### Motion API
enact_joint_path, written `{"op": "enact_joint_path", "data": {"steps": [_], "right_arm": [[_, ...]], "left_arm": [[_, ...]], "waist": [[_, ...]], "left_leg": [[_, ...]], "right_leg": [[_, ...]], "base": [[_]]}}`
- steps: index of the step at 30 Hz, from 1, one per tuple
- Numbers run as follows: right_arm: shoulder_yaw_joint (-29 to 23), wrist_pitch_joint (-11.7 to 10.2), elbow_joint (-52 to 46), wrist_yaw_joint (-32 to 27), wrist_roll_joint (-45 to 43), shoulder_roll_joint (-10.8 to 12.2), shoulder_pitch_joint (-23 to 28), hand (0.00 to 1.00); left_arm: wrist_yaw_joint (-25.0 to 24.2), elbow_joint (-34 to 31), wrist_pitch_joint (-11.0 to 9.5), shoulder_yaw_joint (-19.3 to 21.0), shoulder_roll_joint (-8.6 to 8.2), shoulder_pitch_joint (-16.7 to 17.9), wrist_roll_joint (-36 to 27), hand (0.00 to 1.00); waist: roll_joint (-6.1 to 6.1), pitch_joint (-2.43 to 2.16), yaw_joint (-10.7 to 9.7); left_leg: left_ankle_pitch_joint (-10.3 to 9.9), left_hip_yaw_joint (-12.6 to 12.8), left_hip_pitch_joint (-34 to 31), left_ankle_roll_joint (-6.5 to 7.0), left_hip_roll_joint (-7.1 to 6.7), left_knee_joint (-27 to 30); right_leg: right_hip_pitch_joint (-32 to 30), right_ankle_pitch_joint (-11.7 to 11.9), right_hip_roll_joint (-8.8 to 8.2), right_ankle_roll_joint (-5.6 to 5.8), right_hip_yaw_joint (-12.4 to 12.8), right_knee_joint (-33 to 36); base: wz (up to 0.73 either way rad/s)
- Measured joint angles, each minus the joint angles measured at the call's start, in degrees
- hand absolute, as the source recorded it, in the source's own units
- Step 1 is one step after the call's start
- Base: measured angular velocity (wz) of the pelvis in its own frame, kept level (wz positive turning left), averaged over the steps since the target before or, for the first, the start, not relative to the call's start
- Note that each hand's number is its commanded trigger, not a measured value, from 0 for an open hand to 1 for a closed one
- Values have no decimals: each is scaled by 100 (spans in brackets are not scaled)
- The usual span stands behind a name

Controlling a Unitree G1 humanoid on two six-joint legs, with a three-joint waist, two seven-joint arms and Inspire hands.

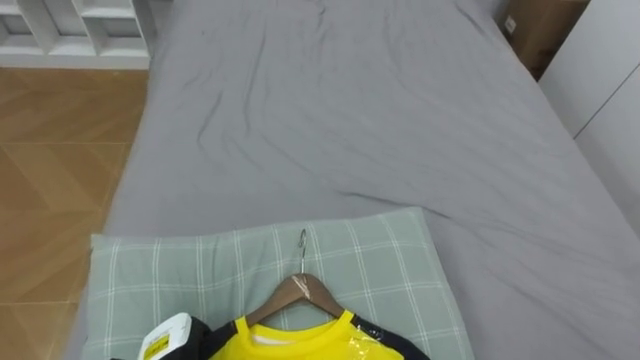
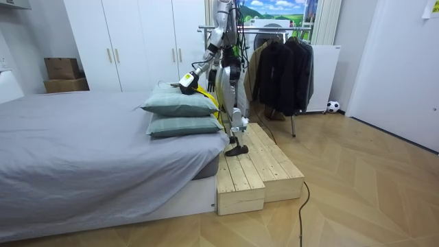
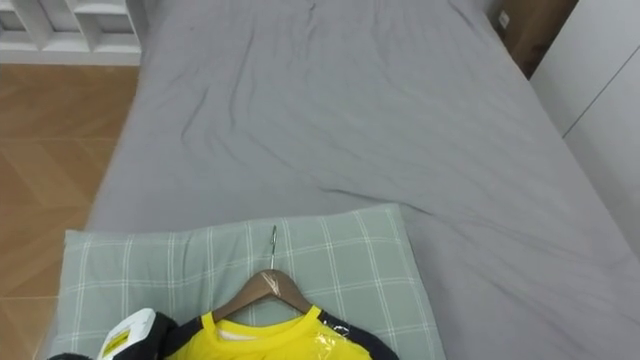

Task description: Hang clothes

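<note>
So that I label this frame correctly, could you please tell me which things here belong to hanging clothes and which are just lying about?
For the job: yellow shirt, wooden hanger, clothes rack.
Just about: checked pillow, grey bed, dark jackets already on the rack, football, cardboard boxes.

Bed (image 1: 380,130) past pillow (image 1: 390,265) wide open; hanger (image 1: 297,292) w/ shirt (image 1: 300,345) blocks pillow's near edge.
</note>
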Motion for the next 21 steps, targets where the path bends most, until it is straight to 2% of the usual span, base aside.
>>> {"op": "enact_joint_path", "data": {"steps": [2,3,9,13,16,21], "right_arm": [[0,0,0,-5,0,0,14,0],[2,0,0,-5,-1,0,16,0],[1,0,5,-3,1,4,20,0],[-3,-13,12,-9,16,9,41,0],[-3,-13,15,-14,18,8,43,0],[-8,-17,33,-16,38,8,42,0]], "left_arm": [[1,1,7,0,-7,25,-1,100],[2,1,8,0,-10,25,-1,100],[42,66,-4,14,-33,43,-64,100],[205,108,-103,201,-96,100,-88,100],[373,89,-137,231,-80,137,-311,100],[533,61,-230,346,-80,151,-320,100]], "waist": [[15,-36,-2],[18,-39,-2],[29,-40,5],[32,-37,5],[35,-37,7],[53,-30,9]], "left_leg": [[0,3,12,0,0,0],[0,4,19,0,0,0],[0,19,98,0,3,-11],[0,22,175,0,2,-20],[0,21,183,0,2,-21],[-1,-6,185,0,4,-18]], "right_leg": [[5,0,-1,0,0,15],[10,0,-1,0,3,17],[76,0,5,0,23,17],[146,-10,7,4,8,10],[146,-10,8,4,2,11],[162,-10,9,4,-34,4]], "base": [[0],[0],[0],[0],[0],[2]]}}
